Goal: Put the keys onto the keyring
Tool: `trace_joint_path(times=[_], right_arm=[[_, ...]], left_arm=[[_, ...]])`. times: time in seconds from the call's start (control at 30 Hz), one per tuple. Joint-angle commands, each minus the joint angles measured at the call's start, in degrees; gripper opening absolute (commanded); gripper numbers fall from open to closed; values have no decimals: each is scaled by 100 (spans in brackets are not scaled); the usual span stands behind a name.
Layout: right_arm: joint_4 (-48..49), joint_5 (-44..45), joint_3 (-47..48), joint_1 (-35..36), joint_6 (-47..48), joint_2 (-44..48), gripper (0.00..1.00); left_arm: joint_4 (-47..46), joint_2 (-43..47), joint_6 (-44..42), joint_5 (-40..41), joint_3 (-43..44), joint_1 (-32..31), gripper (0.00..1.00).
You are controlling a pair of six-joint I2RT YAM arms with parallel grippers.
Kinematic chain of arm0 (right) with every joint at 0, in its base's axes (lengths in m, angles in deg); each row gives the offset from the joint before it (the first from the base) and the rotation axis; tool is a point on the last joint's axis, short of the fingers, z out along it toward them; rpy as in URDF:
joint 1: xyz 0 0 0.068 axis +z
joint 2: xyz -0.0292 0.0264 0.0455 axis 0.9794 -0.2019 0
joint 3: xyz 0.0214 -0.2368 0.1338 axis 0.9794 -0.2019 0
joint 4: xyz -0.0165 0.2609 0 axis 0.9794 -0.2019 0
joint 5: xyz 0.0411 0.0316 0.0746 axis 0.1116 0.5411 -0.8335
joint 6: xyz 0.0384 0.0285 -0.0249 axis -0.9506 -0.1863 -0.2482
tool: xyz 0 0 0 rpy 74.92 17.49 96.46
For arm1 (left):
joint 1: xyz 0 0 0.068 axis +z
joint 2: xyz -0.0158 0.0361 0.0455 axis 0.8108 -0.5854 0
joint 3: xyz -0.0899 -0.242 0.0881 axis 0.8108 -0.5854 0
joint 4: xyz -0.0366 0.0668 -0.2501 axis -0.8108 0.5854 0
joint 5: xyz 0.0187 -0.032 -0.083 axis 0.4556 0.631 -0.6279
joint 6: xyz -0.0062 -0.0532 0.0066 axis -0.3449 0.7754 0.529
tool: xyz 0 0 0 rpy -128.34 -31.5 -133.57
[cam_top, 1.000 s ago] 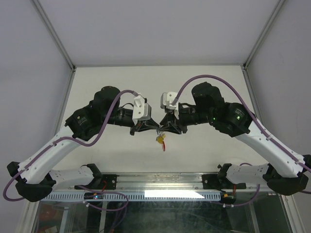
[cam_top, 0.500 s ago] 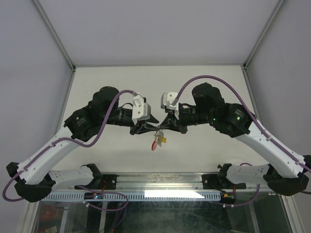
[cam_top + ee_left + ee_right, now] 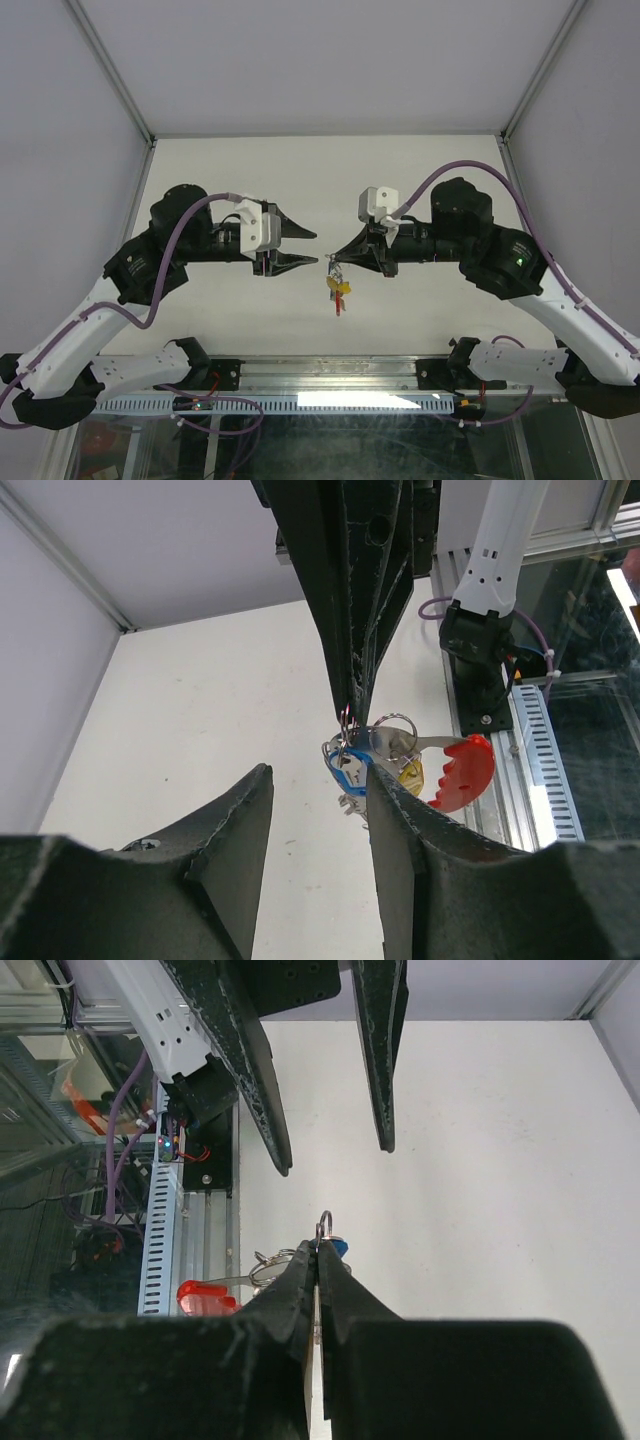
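Right jaws clamp the thin silvery wire keyring (image 3: pixel 331 266); small blue, yellow, red plastic-headed keys (image 3: pixel 337 288) dangle beneath it. Left jaws gape beside it, empty. Best steady the dangling bunch first.

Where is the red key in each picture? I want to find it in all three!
Top external: the red key dangles near the middle, lowest in the bunch.
Left wrist: the red key is right of centre.
Right wrist: the red key peeks out at the lower left.
Shared landmark: the right gripper pinching the keyring.
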Motion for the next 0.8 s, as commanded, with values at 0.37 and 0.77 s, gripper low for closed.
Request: trace_joint_path(times=[0.37, 0.77], right_arm=[[697, -265, 25, 26, -191, 123, 0], [734, -293, 44, 24, -201, 143, 0]], left_arm=[[-384, -149, 160, -474, -40, -43, 42], [-405, -267, 182, -762, 45, -48, 32]])
